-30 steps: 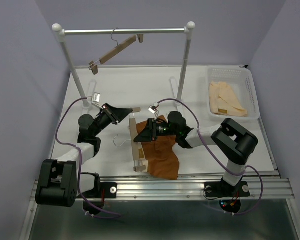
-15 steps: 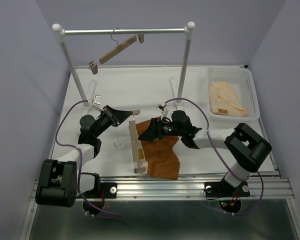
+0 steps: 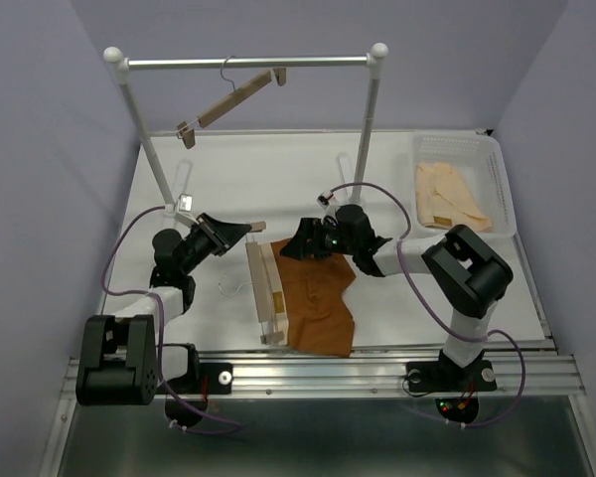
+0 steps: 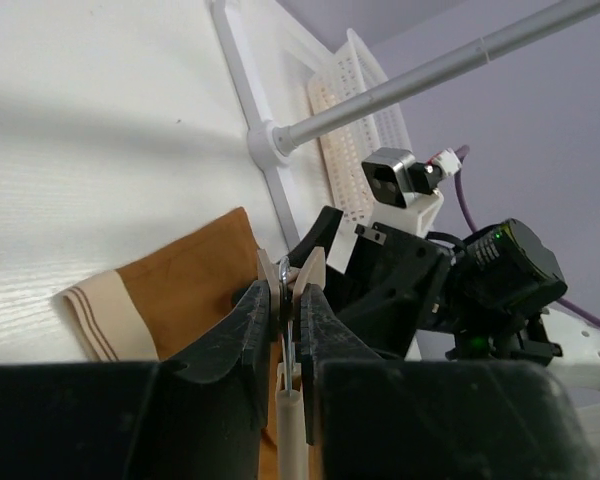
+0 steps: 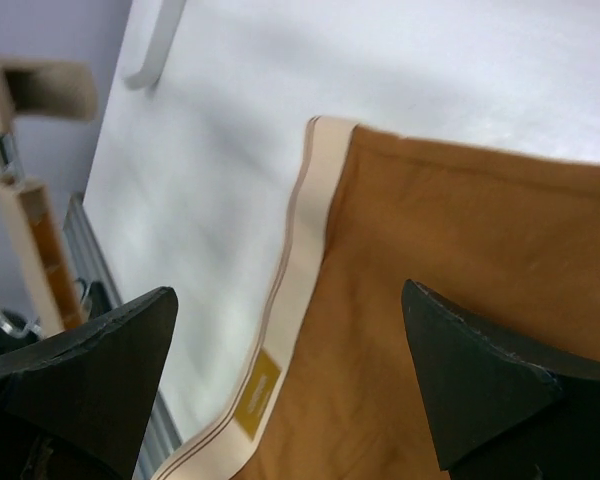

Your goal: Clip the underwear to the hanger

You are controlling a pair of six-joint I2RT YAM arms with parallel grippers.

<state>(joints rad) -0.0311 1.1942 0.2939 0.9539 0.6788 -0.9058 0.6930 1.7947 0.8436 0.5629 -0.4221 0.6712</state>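
The rust-orange underwear (image 3: 318, 298) lies flat on the table, its tan waistband (image 5: 302, 240) toward the left. The wooden hanger (image 3: 263, 293) is held up beside the waistband, its wire hook (image 3: 233, 288) pointing left. My left gripper (image 3: 240, 232) is shut on the clip (image 4: 288, 280) at the hanger's far end, squeezing it. My right gripper (image 3: 300, 243) is open and empty, just above the underwear's far left corner; its jaws (image 5: 288, 292) stand wide apart over the fabric (image 5: 460, 280). The hanger's bar shows at the left edge of the right wrist view (image 5: 30, 230).
A second hanger (image 3: 228, 99) hangs on the rail of the white rack (image 3: 248, 63), whose posts (image 3: 366, 129) stand behind the arms. A white basket (image 3: 502, 179) with pale peach garments (image 3: 452, 194) sits at the far right.
My right gripper has moved toward the far side and now stands open; the underwear's bunched corner has spread flat. The hanger and left gripper have shifted slightly left.
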